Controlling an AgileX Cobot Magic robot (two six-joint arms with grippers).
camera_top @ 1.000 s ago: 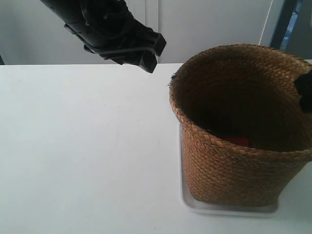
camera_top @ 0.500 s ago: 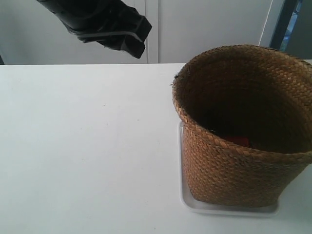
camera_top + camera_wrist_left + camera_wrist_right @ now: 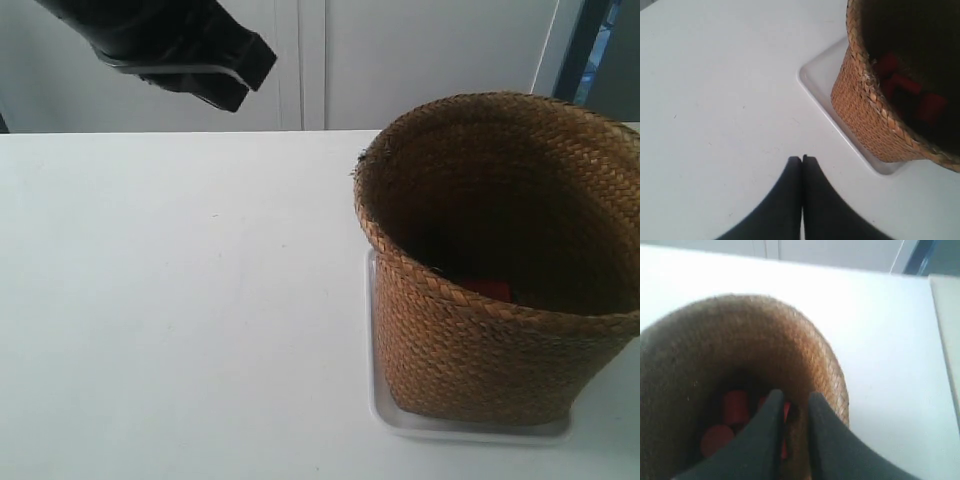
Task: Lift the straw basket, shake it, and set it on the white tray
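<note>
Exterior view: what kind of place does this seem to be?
Probably a robot lab or test room, not a home: a white table, plain white wall panels behind it, and a black robot arm above, with a straw basket on a white tray.

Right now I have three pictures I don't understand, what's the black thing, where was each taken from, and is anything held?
It is a robot with two arms, each ending in a two-finger gripper. One picture comes from a camera off the arms: it shows a black arm above a white table, and a straw basket standing on a white tray. The other two come from cameras on the wrists. The left gripper is shut and empty. The right gripper hangs over the basket, fingers slightly apart, holding nothing. Red pieces lie inside the basket.
</note>
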